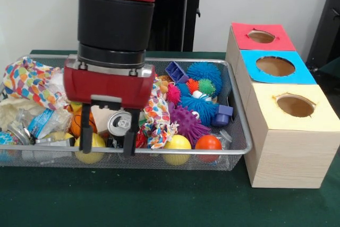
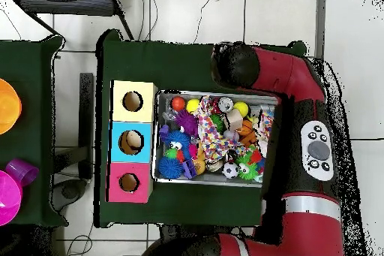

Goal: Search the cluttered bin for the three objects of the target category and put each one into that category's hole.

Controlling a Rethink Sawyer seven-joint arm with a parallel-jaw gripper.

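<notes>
- Now, at the far left of the front view, a multicoloured cloth [image 1: 29,81] is lying over crumpled plastic wrappers [image 1: 40,123] in the wire mesh bin [image 1: 236,104]; small print on a blue wrapper is too small to read.
- Just right of that, the gripper [image 1: 109,143] is hanging over the bin's near rim with its two black fingers [image 1: 85,128] spread apart and nothing between them.
- Between and behind the fingers a drink can [image 1: 120,123] is showing its silver top, and a yellow ball [image 1: 90,150] is sitting against the near wall beside the left finger; no brand can be made out on the can.
- Further right, another yellow ball [image 1: 177,149] and an orange ball [image 1: 208,144] are resting at the near wall, with purple and blue spiky balls [image 1: 202,86] piled behind them.
- The target category is not stated, so which three objects count cannot be told; the round balls look like one candidate set.
- To do this step well, the gripper should be descending straight onto one exposed item, clear of the mesh rim and loose cloth, so that neither finger is snagging.
- At the right, the wooden boxes are offering a red-topped hole [image 1: 261,36], a blue-topped hole [image 1: 275,66] and a cream-topped hole [image 1: 295,106]; none is carrying a label.
</notes>
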